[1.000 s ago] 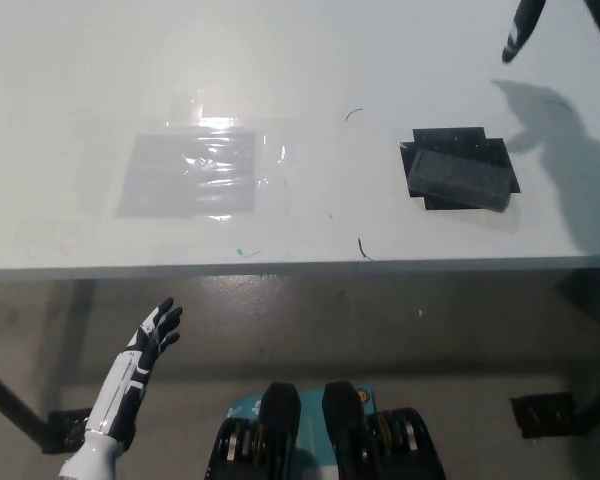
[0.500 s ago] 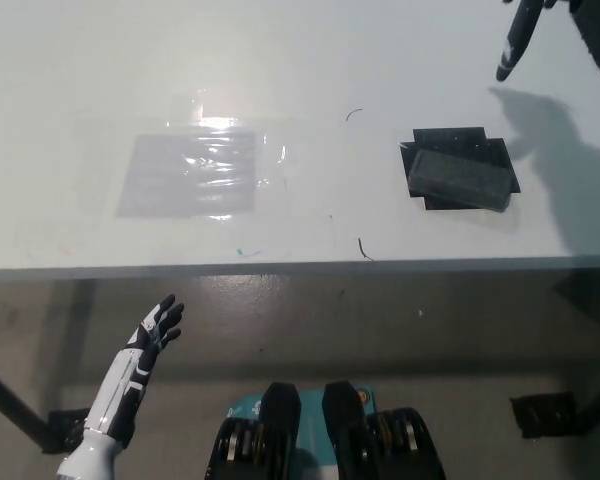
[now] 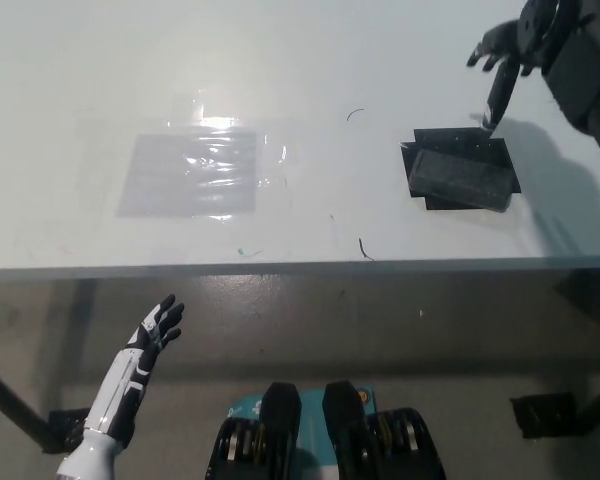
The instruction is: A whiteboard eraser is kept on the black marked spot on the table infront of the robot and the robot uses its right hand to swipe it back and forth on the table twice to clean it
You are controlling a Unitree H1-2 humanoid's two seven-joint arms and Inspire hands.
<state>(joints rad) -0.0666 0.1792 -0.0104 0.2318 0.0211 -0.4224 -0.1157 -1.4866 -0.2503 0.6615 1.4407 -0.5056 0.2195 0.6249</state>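
A dark grey whiteboard eraser (image 3: 460, 179) lies on the black marked spot (image 3: 490, 150) at the right of the white table (image 3: 300, 100). My black right hand (image 3: 510, 55) hangs open above the table, just beyond the eraser's far right corner, fingers spread and pointing down, not touching it. My white left hand (image 3: 150, 345) rests open below the table's front edge at the lower left.
A shiny clear plastic sheet (image 3: 190, 172) lies flat on the table's left half. Small dark pen marks (image 3: 363, 248) dot the surface near the front edge (image 3: 300, 268). Table legs and feet show on the floor below.
My right hand has come down and toward the eraser from the top right corner, more of the arm now in view. The left hand and eraser have not moved.
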